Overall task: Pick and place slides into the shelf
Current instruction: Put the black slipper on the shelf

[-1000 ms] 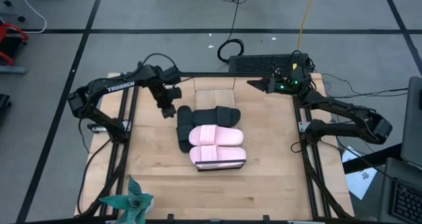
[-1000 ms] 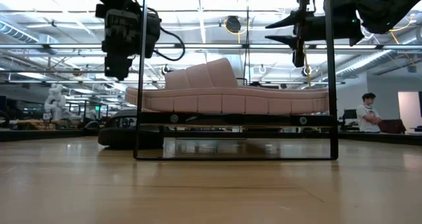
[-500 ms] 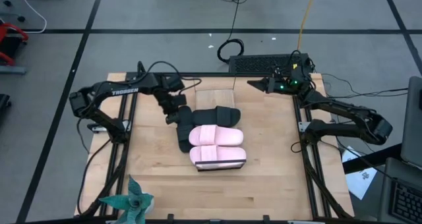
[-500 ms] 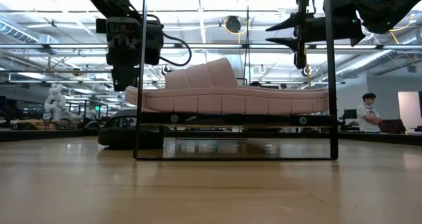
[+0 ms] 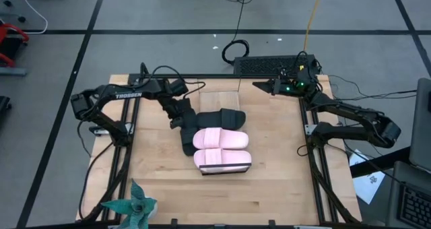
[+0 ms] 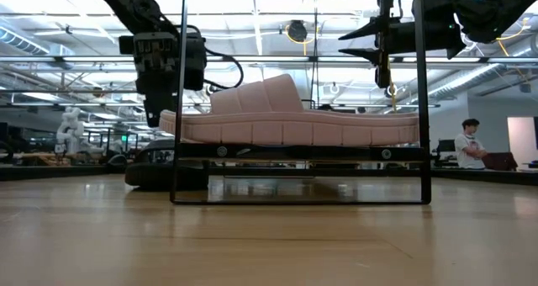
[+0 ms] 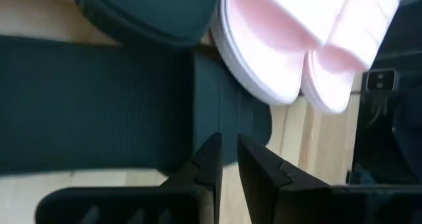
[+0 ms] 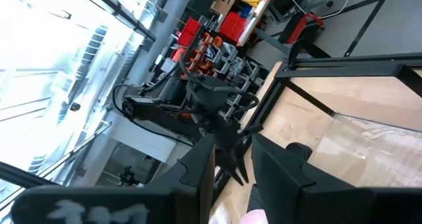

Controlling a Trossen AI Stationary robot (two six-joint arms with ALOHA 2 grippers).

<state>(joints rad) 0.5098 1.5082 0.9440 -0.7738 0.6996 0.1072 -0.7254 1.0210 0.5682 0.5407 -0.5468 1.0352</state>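
Observation:
Of two black slides, one lies crosswise on the shelf, the other on the table, pointing toward the near edge. One pale pink slide (image 5: 222,159) (image 6: 286,118) rests sole-down on the shelf's top level (image 5: 229,170) (image 6: 303,151). The second pink slide (image 5: 221,138) lies just beyond it. My left gripper (image 5: 179,121) (image 6: 154,118) (image 7: 228,155) hangs above the black slides (image 7: 99,99), fingers pointing down with only a narrow slit between them. My right gripper (image 5: 259,85) (image 6: 343,42) (image 8: 231,151) waits high at the far right, fingers apart.
A pale board (image 5: 219,97) lies flat beyond the slides. A teal paper ornament (image 5: 131,205) stands at the near left corner. Dark frame rails (image 5: 128,141) (image 5: 316,161) run along both table sides. Bare wood (image 5: 269,195) stretches toward the near edge. A person (image 6: 466,143) sits far behind.
My left gripper has moved toward the table's right and near edges and come down, from beside the black slides to just over them. The slides and the right arm have kept still.

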